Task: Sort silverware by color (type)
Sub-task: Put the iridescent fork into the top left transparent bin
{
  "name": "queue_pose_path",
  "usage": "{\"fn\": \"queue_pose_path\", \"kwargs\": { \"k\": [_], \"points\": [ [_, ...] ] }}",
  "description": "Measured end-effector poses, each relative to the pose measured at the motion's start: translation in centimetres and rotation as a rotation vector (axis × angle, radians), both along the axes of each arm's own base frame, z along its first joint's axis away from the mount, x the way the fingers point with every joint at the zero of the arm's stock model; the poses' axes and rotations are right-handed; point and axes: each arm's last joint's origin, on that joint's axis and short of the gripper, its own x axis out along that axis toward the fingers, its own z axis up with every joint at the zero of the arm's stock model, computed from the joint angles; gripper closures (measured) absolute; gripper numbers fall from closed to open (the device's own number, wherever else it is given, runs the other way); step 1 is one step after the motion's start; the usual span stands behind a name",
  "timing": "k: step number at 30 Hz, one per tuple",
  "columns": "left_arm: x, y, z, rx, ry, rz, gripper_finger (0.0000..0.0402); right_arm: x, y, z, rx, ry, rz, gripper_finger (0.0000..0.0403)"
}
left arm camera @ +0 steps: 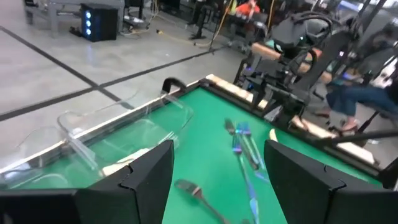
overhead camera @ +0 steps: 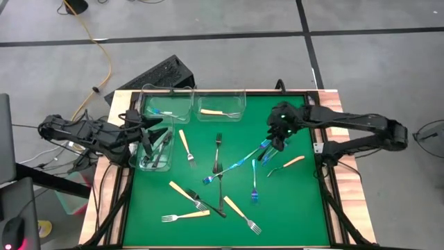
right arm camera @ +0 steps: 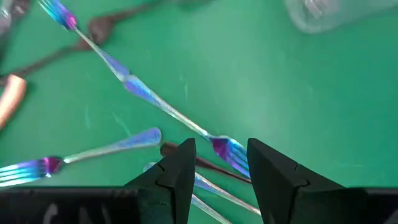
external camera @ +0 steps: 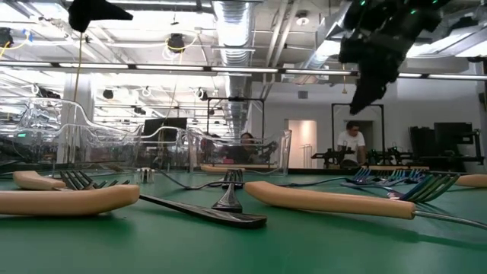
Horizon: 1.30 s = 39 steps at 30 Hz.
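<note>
Forks lie scattered on the green mat: tan-handled ones, dark ones and blue-iridescent ones. My right gripper hangs open, well above the mat in the low view, over a cluster of blue forks. In its wrist view a blue fork's tines show in the gap between the fingers, flat on the mat. My left gripper is open and holds nothing. It is above the clear bin of dark forks.
Two more clear bins stand at the mat's far left: one with a blue fork, one with a tan fork. A raised dark frame borders the mat. A tan fork lies right of the blue cluster. People show in the room beyond.
</note>
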Motion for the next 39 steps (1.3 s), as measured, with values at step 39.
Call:
{"fn": "queue_pose_path", "kwargs": {
  "k": [39],
  "points": [
    [-3.2, 1.8, -0.9, -0.018, 0.061, 0.147, 0.0168, 12.8, 3.4, -11.1, -0.241, 0.553, 0.652, 0.0198]
  ]
}}
